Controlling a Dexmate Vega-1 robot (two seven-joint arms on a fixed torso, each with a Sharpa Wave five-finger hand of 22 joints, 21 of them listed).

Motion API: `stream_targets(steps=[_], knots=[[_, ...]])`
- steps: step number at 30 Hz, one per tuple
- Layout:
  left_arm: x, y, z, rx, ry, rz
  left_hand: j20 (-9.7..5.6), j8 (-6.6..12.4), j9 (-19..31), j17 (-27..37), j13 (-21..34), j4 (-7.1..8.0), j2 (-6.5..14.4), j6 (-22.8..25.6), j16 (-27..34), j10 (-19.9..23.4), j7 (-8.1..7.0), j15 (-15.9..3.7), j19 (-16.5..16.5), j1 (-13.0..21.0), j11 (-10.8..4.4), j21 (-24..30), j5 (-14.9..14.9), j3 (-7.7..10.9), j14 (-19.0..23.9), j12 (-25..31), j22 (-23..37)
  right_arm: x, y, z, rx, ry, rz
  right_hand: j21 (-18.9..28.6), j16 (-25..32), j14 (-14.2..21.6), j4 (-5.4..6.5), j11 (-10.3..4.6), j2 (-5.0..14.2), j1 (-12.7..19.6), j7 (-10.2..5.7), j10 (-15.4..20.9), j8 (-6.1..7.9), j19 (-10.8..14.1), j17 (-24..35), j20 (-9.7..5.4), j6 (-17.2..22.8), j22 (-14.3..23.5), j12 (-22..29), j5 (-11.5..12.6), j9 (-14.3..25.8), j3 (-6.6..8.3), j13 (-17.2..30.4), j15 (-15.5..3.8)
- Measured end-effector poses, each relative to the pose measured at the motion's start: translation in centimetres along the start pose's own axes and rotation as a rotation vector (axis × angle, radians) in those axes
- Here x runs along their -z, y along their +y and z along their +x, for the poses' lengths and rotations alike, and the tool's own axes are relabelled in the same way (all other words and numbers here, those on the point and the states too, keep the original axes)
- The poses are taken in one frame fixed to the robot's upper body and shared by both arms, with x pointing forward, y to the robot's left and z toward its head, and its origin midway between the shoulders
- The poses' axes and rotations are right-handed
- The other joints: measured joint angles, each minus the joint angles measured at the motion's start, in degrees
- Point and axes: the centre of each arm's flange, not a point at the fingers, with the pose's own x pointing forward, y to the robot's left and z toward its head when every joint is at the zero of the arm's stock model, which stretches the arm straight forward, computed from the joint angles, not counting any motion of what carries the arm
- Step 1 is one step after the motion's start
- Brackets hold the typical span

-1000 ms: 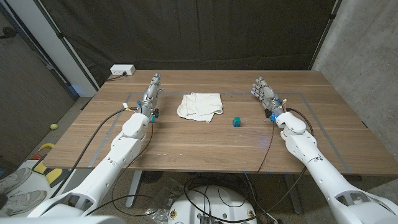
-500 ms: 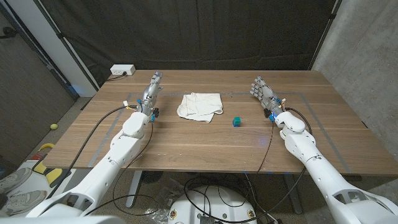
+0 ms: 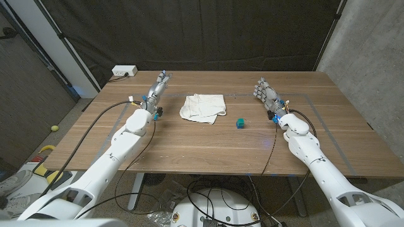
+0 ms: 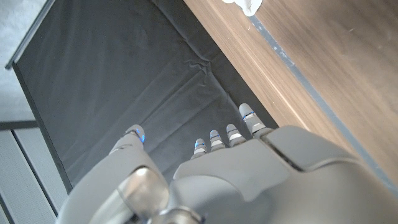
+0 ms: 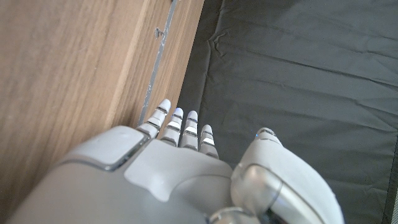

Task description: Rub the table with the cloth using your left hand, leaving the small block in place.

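A crumpled white cloth (image 3: pixel 203 106) lies on the wooden table (image 3: pixel 208 145), left of centre; a corner of the cloth (image 4: pixel 245 5) shows in the left wrist view. A small teal block (image 3: pixel 240 123) sits to the cloth's right, apart from it. My left hand (image 3: pixel 157 89) is lifted off the table left of the cloth, fingers straight and apart, holding nothing; the left hand (image 4: pixel 230 168) points past the table's far edge. My right hand (image 3: pixel 267 93) is held edge-on above the table right of the block, fingers extended and empty; the right hand (image 5: pixel 180 162) also faces the dark curtain.
A white power strip (image 3: pixel 124 71) sits at the table's far left corner. Grey tape lines (image 3: pixel 303 98) mark a rectangle on the tabletop. A black curtain (image 3: pixel 208 31) hangs behind the table.
My left hand has risen and moved slightly forward, away from the table surface. The cloth, block and right hand have not moved.
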Motion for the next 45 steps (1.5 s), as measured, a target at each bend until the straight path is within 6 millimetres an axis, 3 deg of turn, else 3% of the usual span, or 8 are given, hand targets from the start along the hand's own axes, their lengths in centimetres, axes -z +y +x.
stream_targets(steps=[6,8,31,40,45], knots=[[-1.0,-0.3,1.3,0.04,-0.013,0.132,2.64,0.94,0.0,0.2,0.0,-1.39,-0.7,2.0,0.7,3.9,0.98,1.33,0.0,2.3,0.51,0.0,-0.3,-0.08,3.8,0.7,0.3,0.1,0.1,0.0,-0.003,-0.001,0.001,-0.4,0.0,0.1,-0.15,0.0,0.0,0.0,0.0,0.0,0.0,0.0,0.0,0.0,0.0,0.0,0.0,0.0,0.0,0.16,0.0,0.31],[-1.2,-0.4,1.5,0.046,-0.016,0.155,2.74,0.94,0.0,0.2,0.0,-1.51,-0.7,2.5,1.1,4.5,1.49,1.43,0.1,2.3,0.4,0.0,-0.3,-0.21,4.7,0.9,0.3,0.1,0.1,-0.1,-0.004,-0.002,0.001,-0.4,0.0,0.1,-0.15,0.0,0.0,0.0,0.0,0.0,0.0,0.0,0.0,0.0,0.0,0.0,0.0,0.0,0.0,0.16,0.0,0.31],[-5.6,-3.7,4.8,0.238,-0.126,0.672,3.34,0.89,0.0,0.4,0.0,-2.3,-0.9,3.1,1.1,4.1,1.44,1.11,0.3,3.6,-0.11,0.0,-0.6,-0.23,5.0,0.4,0.3,0.4,0.2,-0.4,-0.007,-0.008,0.014,-0.4,0.0,-0.1,-0.16,0.31,0.0,0.0,-0.09,0.3,0.0,0.0,0.1,0.0,0.5,0.0,0.0,0.0,0.3,0.48,0.0,0.5],[-6.5,-5.1,5.2,0.321,-0.156,0.824,3.64,0.67,0.0,0.4,0.0,-2.74,-1.0,2.4,1.1,3.2,1.06,0.5,1.1,4.5,-1.04,0.0,-0.6,-0.18,5.6,0.0,0.1,0.5,0.1,-0.5,-0.005,-0.007,0.018,-0.4,0.0,0.1,-0.16,0.62,0.0,0.0,-0.1,0.6,0.0,0.0,0.1,0.0,0.5,0.0,0.0,0.0,0.3,0.47,0.0,0.72],[-7.0,-6.0,5.3,0.363,-0.17,0.898,3.84,0.67,0.0,0.4,0.0,-3.7,-1.8,2.4,1.1,3.2,1.06,0.4,1.9,5.8,-1.04,0.0,-0.6,-0.26,6.1,0.0,0.1,0.6,0.1,-0.5,-0.006,-0.006,0.022,-0.4,0.0,0.1,-0.16,0.62,0.0,0.0,-0.1,0.6,0.0,0.0,0.1,0.0,0.5,0.0,0.0,0.0,0.3,0.47,0.0,0.72]])
